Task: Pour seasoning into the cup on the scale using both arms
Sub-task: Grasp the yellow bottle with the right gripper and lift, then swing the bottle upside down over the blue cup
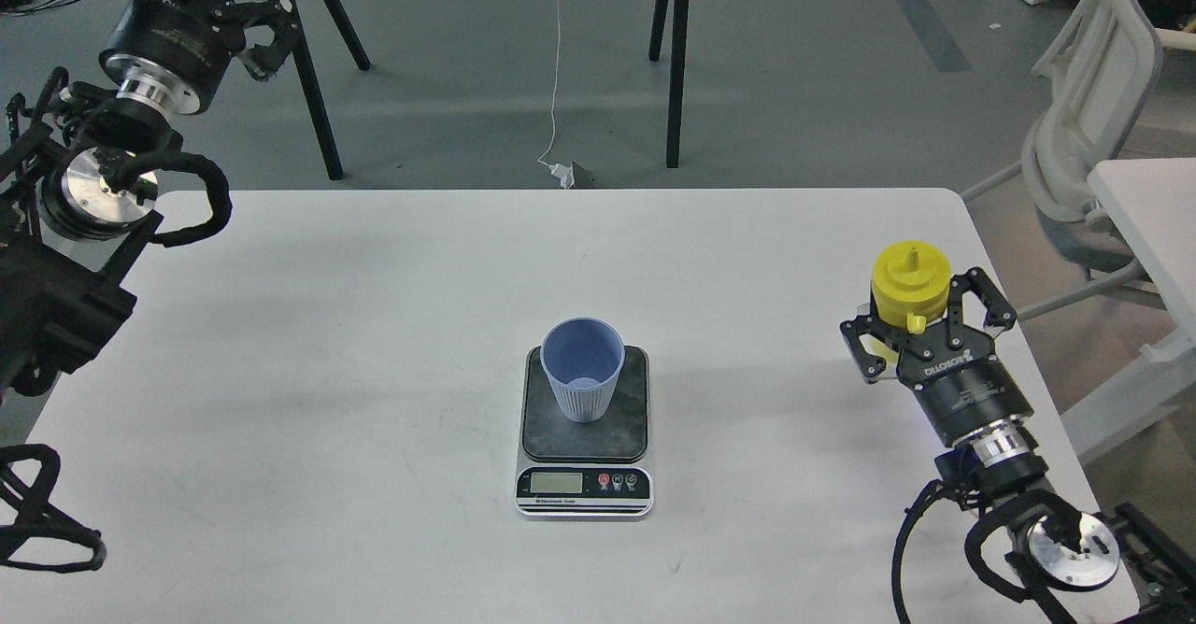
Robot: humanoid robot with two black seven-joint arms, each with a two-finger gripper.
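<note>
The yellow seasoning bottle (910,288) is held straight up in the air near the right edge of the white desk (374,344), with its thin nozzle pointing up, so its long side runs up and down. From above we see mostly its round top, and a small yellow cap hangs at its front. The right tool (920,311) has its fingers around the bottle, one on each side, pinching it. The bottle is well apart from the cup (583,367). The cup is light blue and stands upright with its open mouth facing up. It is wider at the top than at the bottom, and thin lines run up and down its lower outside wall. It sits on the dark grey top of the scale (585,432), near the middle of that top. The scale lies flat in the middle of the desk, with its long side running from front to back. Its silver front strip has a little screen and small round buttons, and that strip faces the robot. The left tool (266,31) is up high at the far left, beyond the back edge of the desk, and its fingers are spread with nothing between them.
</note>
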